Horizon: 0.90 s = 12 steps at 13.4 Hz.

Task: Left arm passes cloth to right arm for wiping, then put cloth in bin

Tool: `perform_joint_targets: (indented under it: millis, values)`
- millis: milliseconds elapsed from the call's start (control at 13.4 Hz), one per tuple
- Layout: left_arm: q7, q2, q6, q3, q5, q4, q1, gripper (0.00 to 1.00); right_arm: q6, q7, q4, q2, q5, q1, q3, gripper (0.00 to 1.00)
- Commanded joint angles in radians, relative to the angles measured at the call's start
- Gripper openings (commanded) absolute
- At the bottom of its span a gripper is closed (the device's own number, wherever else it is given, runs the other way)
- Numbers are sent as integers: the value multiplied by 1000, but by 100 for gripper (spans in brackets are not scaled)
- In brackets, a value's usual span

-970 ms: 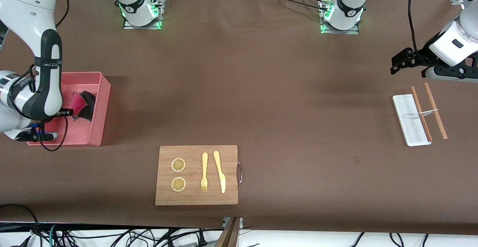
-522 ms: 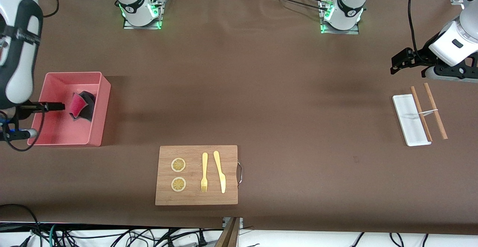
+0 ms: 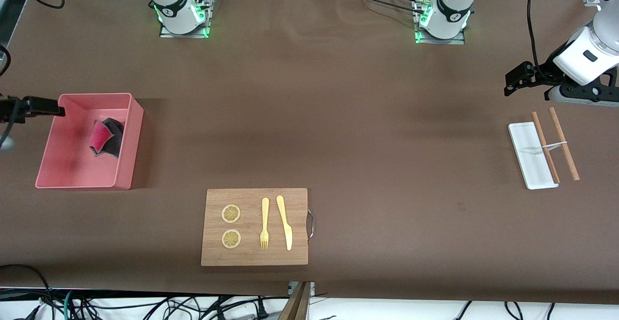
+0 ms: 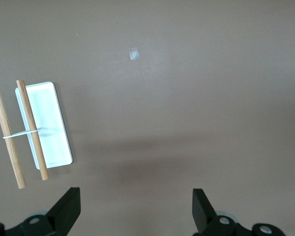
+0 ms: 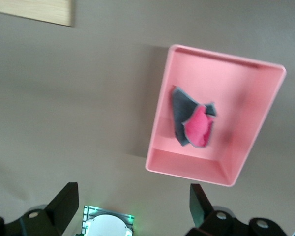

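A: Where is the cloth (image 3: 103,138)?

B: In the bin (image 3: 126,163), crumpled against the wall that faces the middle of the counter (image 3: 338,126), pink face and grey face both showing. Nothing touches it. The right wrist view shows it lying free on the bin floor.

A: And the right hand (image 5: 132,209)?

B: High over the counter by the bin, at the right arm's end. Its fingers (image 5: 64,204) are spread wide and bare. In the front view only a dark piece of it shows at the edge, beside the bin's corner.

A: The left hand (image 4: 136,212)?

B: Released as well, fingers (image 4: 202,209) apart, nothing between them. The left arm (image 3: 582,61) waits over the counter at its own end, above a white tray (image 3: 529,158) with two sticks (image 3: 556,143) lying across one side of it.

A: Anything else on the counter?

B: A wooden board (image 3: 254,227) nearer the camera, with two lemon slices (image 3: 231,226), a fork (image 3: 264,223) and a knife (image 3: 285,222) laid on it.
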Motion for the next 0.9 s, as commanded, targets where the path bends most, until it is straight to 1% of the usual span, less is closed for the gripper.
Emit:
perform_joint_targets:
  millis: [0,75,299,448,522,672,746,821]
  values:
    - [9,1,-9,-2,-4,16,-3,100,13,3,-101,-134,-156,-83,235,100]
    - [9,3,-9,-11,-4,16,-1,100,42,-1,-145,-167,-190,-114,286,100]
    - [9,3,-9,-12,-4,16,-1,100,167,1,-259,-286,-194,-151,308,100]
    - [9,3,-7,-12,-4,16,-1,100,195,2,-328,-352,-198,-205,340,100]
    - [9,3,-9,-13,-4,17,-1,100,210,-8,-353,-360,-194,-228,351,100]
    - [9,3,-7,-13,-4,16,0,100,198,19,-370,-376,-207,-267,415,100]
    - [7,3,-7,-13,-4,17,0,100,198,95,-388,-391,-206,-287,439,100]
    - [9,1,-7,-13,-4,16,0,100,194,180,-413,-406,-203,-288,446,100]
